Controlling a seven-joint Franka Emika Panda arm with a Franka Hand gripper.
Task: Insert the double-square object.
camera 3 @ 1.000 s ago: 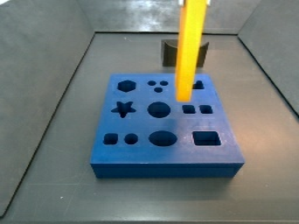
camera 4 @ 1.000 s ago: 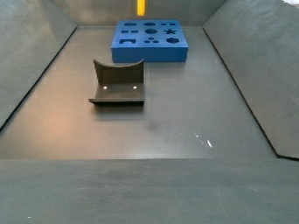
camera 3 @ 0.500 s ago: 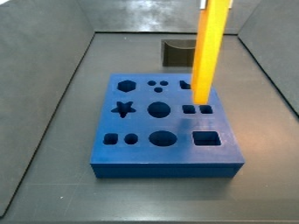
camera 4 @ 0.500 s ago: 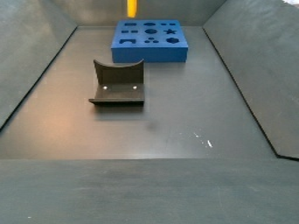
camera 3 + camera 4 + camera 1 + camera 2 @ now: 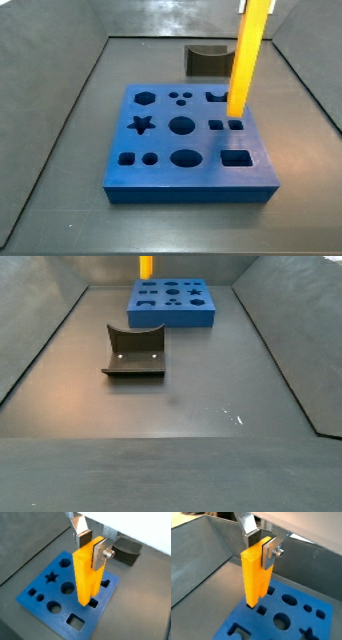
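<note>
My gripper (image 5: 92,546) is shut on the top of the double-square object (image 5: 89,574), a long yellow-orange bar that hangs upright; both show in the other wrist view too, gripper (image 5: 263,545) and bar (image 5: 256,577). In a side view the bar (image 5: 247,60) comes down from the frame's top, its lower end just above the pair of small square holes (image 5: 227,125) near the right edge of the blue block (image 5: 187,150). The gripper is out of frame in one side view; only its fingertips show at the top edge of the other. The bar's slotted end shows in both wrist views.
The blue block (image 5: 171,303) has several shaped holes and lies at the far end of the grey walled bin. A dark grey fixture with a curved top (image 5: 135,351) stands on the floor apart from the block; it also shows behind the block (image 5: 207,58).
The bar has moved sideways with the gripper, from over the left to over the right one of the pair of square holes near the block's right edge. The block and fixture have not moved.
</note>
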